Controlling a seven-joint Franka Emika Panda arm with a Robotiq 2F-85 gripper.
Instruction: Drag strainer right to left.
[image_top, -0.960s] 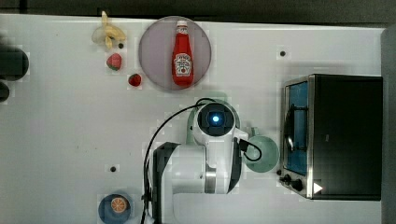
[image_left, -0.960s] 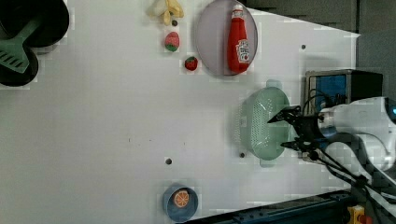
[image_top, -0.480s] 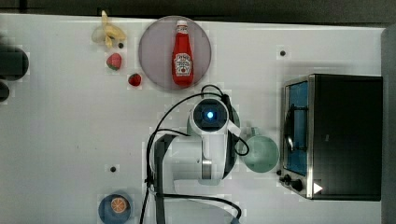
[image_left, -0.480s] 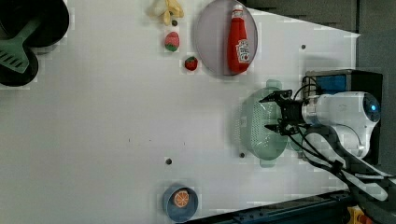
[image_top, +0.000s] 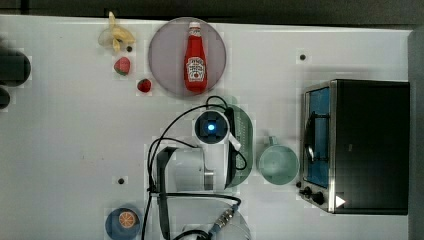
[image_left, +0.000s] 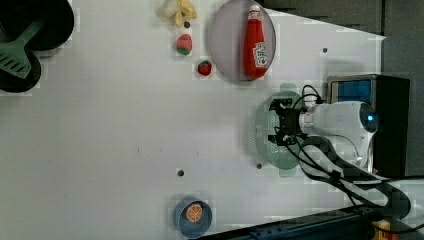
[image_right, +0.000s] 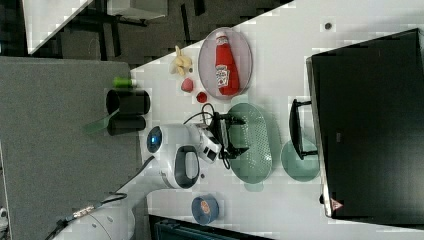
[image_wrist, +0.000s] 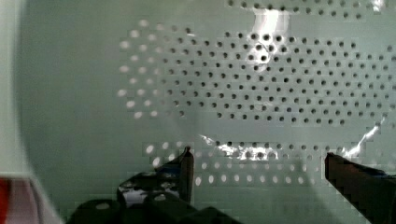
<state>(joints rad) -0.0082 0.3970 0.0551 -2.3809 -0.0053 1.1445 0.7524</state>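
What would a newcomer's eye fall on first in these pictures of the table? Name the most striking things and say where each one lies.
The white robot arm stands out first, its open gripper reaching down into the pale green strainer in the middle of the table. Next comes the red ketchup bottle lying on a round plate at the top view's upper edge. A black toaster oven sits on the top view's right, with a green mug beside it.
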